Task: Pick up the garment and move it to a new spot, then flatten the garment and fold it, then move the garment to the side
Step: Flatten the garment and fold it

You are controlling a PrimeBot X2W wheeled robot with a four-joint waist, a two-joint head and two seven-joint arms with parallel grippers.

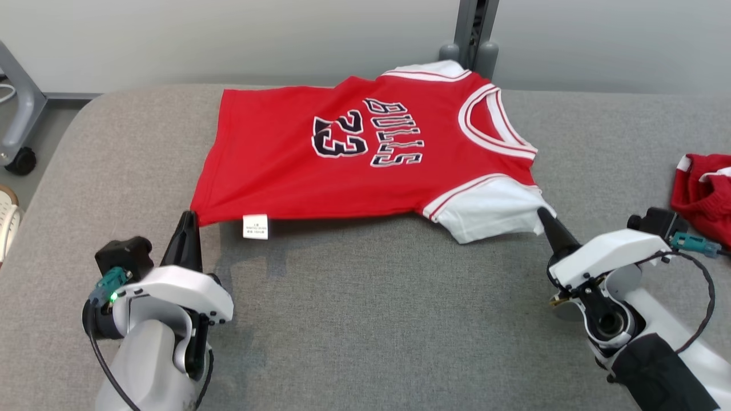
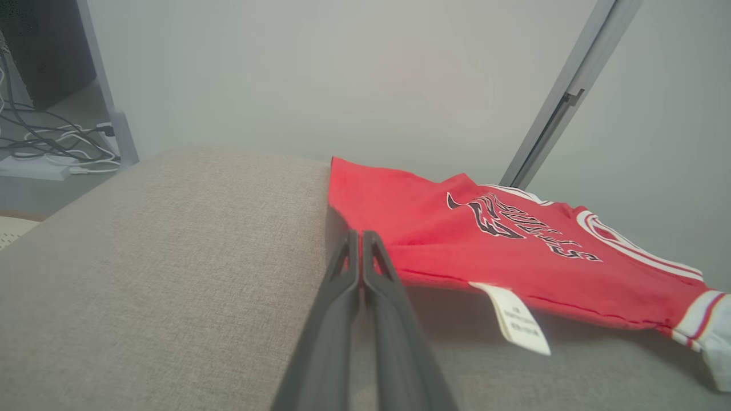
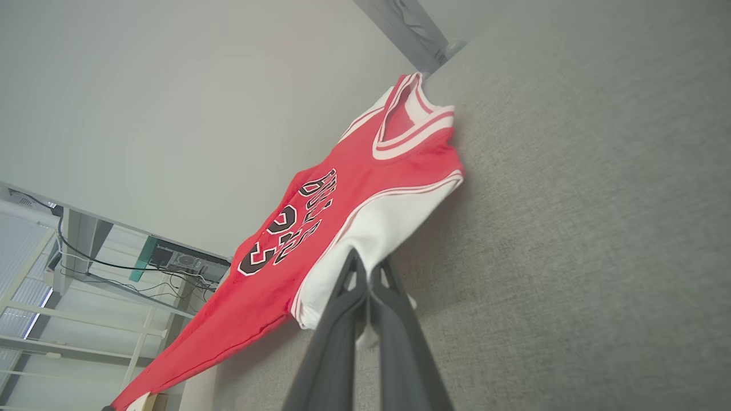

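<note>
Jersey (image 1: 274,171): red, "23" face up, spread across the far half of the grey table (image 1: 365,319), collar toward the right. Near edge is raised off the surface, with shadow beneath. Left gripper (image 1: 189,218) is pinched tight on the near hem corner. Right gripper (image 1: 541,213) is pinched tight on the white sleeve (image 1: 491,214). Tag (image 1: 255,226) hangs from the near hem. Red cloth (image 1: 699,191) sits at the right table edge, well apart.
</note>
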